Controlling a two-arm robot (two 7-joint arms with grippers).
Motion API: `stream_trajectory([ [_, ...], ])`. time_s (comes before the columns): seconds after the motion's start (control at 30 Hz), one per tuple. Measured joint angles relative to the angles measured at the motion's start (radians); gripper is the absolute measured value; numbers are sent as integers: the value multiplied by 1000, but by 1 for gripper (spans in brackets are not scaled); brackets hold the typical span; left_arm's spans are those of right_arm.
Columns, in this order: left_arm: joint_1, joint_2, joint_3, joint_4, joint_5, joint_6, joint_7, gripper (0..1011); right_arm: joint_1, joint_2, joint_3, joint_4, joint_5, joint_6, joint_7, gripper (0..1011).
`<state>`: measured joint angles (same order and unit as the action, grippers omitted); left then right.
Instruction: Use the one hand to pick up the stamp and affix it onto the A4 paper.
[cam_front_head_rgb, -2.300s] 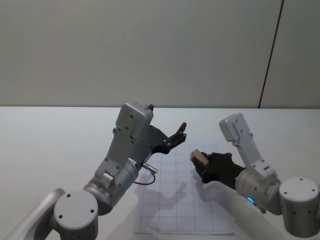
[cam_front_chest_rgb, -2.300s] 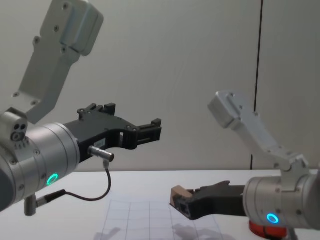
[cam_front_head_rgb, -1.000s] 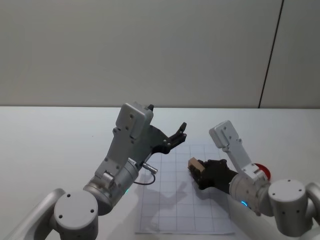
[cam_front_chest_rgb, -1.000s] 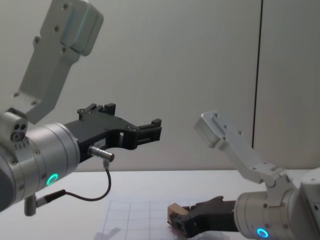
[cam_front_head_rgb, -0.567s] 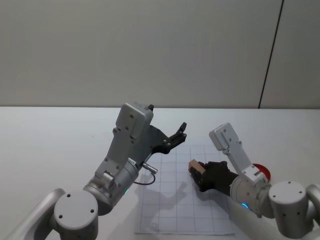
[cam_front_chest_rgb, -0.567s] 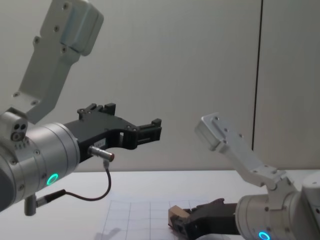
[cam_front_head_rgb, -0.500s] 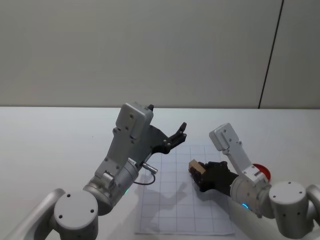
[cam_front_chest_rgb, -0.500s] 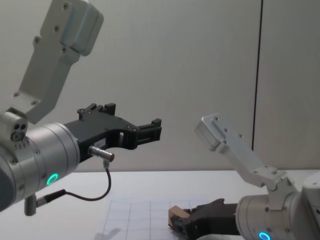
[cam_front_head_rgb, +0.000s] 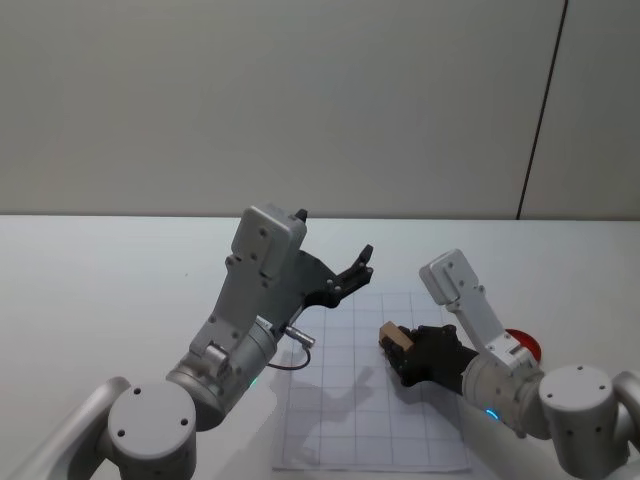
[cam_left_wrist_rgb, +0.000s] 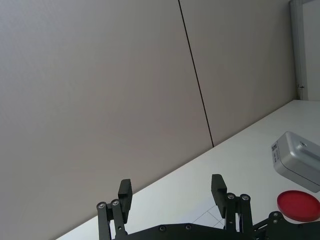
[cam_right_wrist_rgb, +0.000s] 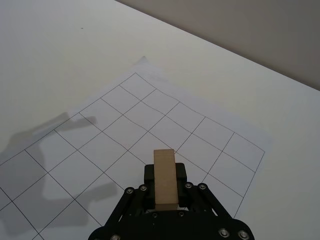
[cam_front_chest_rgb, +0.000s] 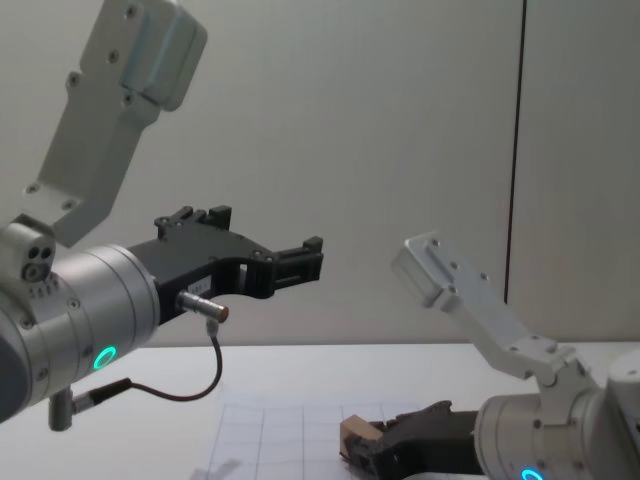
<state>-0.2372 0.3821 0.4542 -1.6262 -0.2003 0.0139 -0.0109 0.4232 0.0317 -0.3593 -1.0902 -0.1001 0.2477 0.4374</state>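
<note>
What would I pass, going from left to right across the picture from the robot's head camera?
Left pincer, open and raised → wooden stamp, gripped in the right pincer → red disc.

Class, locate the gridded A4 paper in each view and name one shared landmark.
Head view: A4 paper, low centre between the arms.
Left wrist view: grid corner beside the left gripper's finger.
Right wrist view: spread beneath the right gripper.
Chest view: along the bottom edge.
Landmark: the stamp held over it.
</note>
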Motion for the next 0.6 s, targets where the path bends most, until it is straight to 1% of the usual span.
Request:
stream_trajectory([
  [0.27, 0, 0, 0, 0, 0, 0, 0, 1002, 2, 0, -1, 9, 2, -8, -8, 221],
  [0.6, 0, 0, 0, 0, 0, 0, 0, 1002, 4, 1, 2, 17, 19, -41, -21, 221],
])
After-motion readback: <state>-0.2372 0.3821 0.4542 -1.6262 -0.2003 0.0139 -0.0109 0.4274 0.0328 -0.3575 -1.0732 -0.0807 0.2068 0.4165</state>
